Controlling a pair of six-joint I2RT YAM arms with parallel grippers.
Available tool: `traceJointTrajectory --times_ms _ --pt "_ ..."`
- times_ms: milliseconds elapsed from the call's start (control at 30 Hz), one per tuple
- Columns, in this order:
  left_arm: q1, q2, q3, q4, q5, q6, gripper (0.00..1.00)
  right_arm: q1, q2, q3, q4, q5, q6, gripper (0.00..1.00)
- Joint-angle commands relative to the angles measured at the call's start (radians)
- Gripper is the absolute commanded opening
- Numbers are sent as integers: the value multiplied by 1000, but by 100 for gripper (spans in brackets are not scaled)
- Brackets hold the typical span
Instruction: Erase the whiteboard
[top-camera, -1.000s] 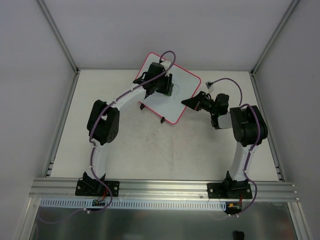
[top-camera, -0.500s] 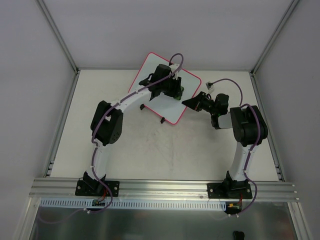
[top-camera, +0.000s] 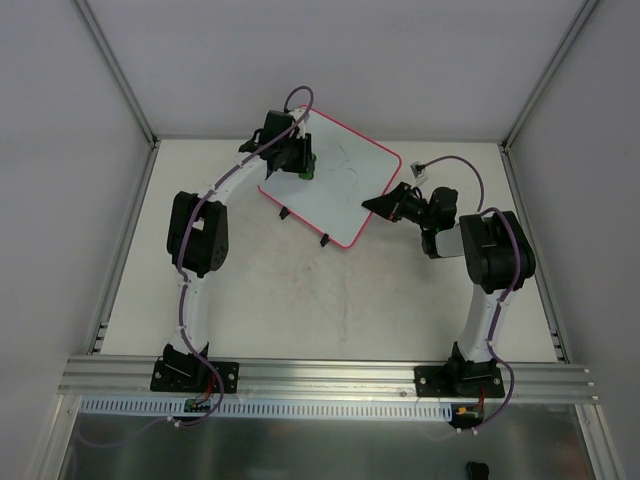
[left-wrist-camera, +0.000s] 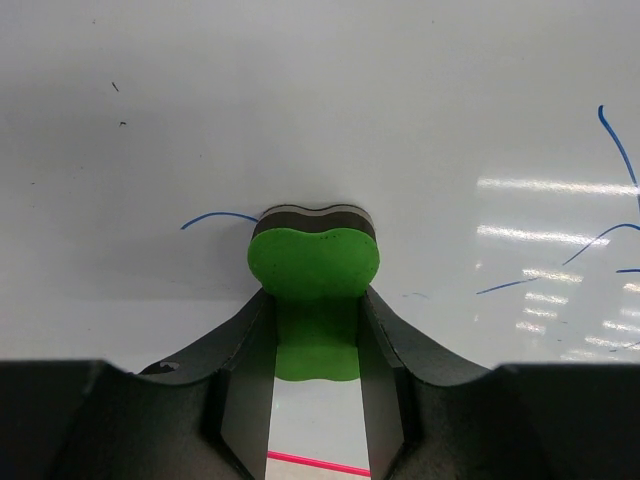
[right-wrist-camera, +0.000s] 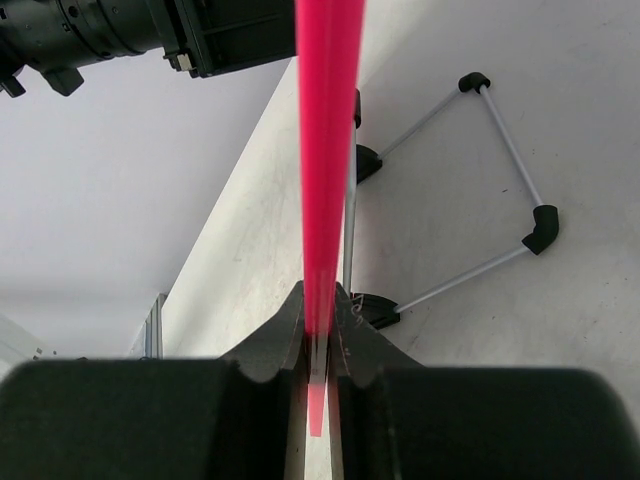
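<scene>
Our right hand (top-camera: 385, 205) is clamped on the right edge of the whiteboard (top-camera: 345, 200). Its wrist view shows what the overhead cannot: the pink-red frame (right-wrist-camera: 328, 120) runs edge-on between the two fingers, which are closed narrowly on it. A thin wire stand (right-wrist-camera: 500, 170) with black corner pieces lies just beside the frame.

From above we see the whiteboard turned like a diamond on the tabletop (top-camera: 300, 300), with two black clip feet (top-camera: 285, 212) along its near-left edge.

Farther out, over the board's far-left edge, our left hand (top-camera: 298, 160) grips the green eraser (left-wrist-camera: 315, 265), whose dark felt edge rests against the white surface. That wrist view shows blue strokes (left-wrist-camera: 215, 217) clearly, one just left of the eraser and more toward the board's right. From above they are barely visible.
</scene>
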Motion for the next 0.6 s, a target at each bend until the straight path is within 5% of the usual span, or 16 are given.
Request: traceJointTrajectory --times_ms 0,267,567 --pt "-8 93 3 -50 -22 37 0 30 -48 12 290 -107 -39 0" --pt "-2 74 -9 -50 -103 32 1 30 -48 12 290 -109 -40 0" --pt "62 120 52 -56 -33 14 0 32 -57 -2 290 -107 -57 0"
